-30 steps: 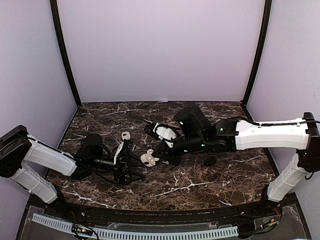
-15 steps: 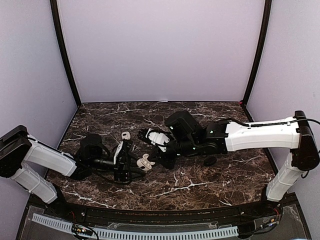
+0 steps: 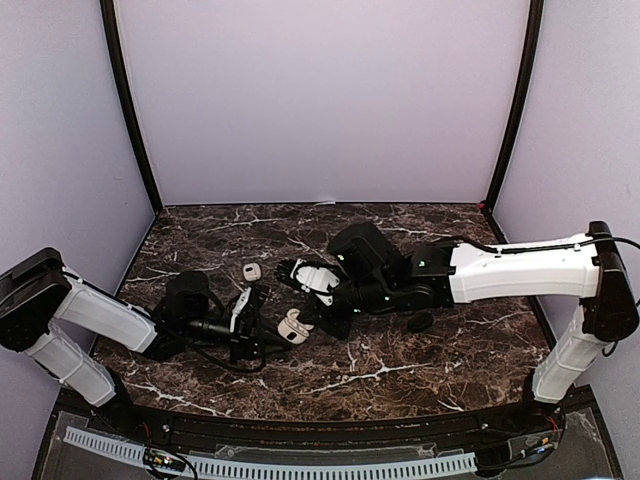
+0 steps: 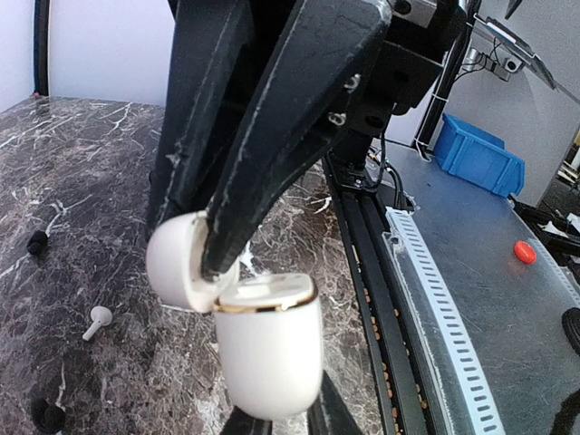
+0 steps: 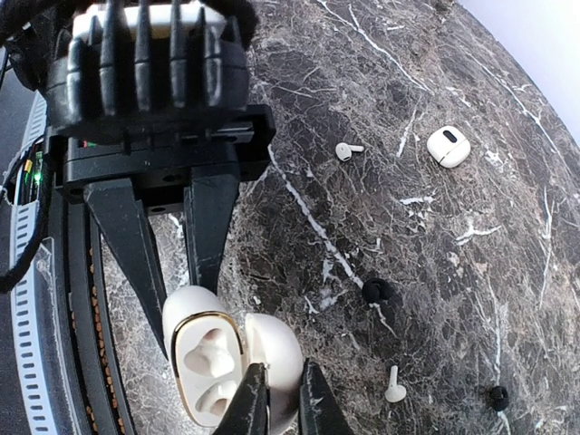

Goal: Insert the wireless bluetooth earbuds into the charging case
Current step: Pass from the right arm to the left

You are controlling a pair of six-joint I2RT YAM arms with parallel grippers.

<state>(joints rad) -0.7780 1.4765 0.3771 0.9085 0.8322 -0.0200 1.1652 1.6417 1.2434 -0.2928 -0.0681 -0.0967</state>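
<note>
Slippage is my chief concern: my left gripper (image 4: 195,249) is clamped tight on the charging case (image 4: 267,349), a glossy white pebble with a gold rim. It is rounded all over, so it could twist or squirt out from between my hard black fingers. Its lid (image 4: 181,263) stands open at my fingertip, and a knock would fold it over the two moulded wells, which look empty. On the right, my right gripper (image 5: 276,408) has its fingers around the edge of that lid, gripping it. Past that hand, loose on the veined marble table (image 5: 453,272), lie a white earbud (image 5: 394,385) and a black earbud (image 5: 376,290), tiny, stemmed and easily fumbled.
</note>
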